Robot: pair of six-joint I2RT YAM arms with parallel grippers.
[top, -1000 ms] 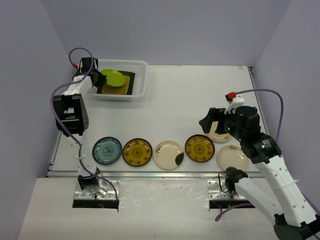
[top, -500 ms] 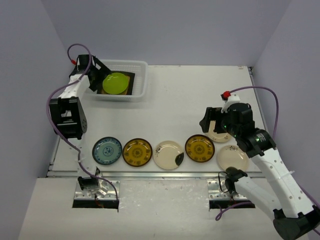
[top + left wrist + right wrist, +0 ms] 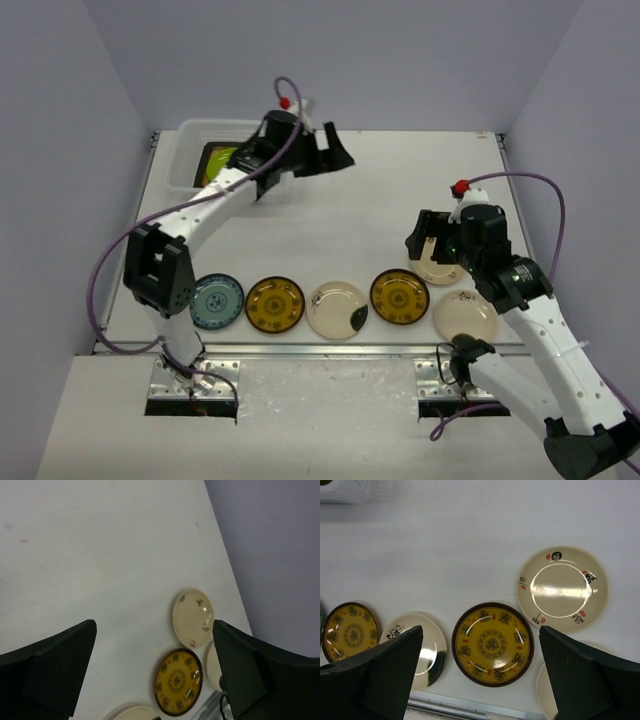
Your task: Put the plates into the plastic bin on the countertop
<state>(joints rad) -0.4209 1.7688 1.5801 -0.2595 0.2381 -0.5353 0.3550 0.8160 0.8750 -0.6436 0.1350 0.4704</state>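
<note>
Top view: left gripper point(image 3: 310, 165) jaws apart, empty, over bare table point(image 3: 350, 205), just right of plastic bin point(image 3: 185, 140). Bin holds 1 lime-green plate point(image 3: 225, 158) on 1 dark-rimmed square plate point(image 3: 207, 168). Near row on table: 1 blue patterned plate point(image 3: 215, 301), 2 yellow-brown plates point(image 3: 275, 304), 3 cream plates point(image 3: 337, 309). Right gripper point(image 3: 425, 240) sits over the farthest cream one.

Left wrist: jaws wide, nothing btwn; below are 1 yellow-brown, 3 cream (2 cut off).

Right wrist: jaws wide, empty; a yellow-brown plate lies below the gap. 2 yellow-brown, 3 cream, bin corner top left.
</note>
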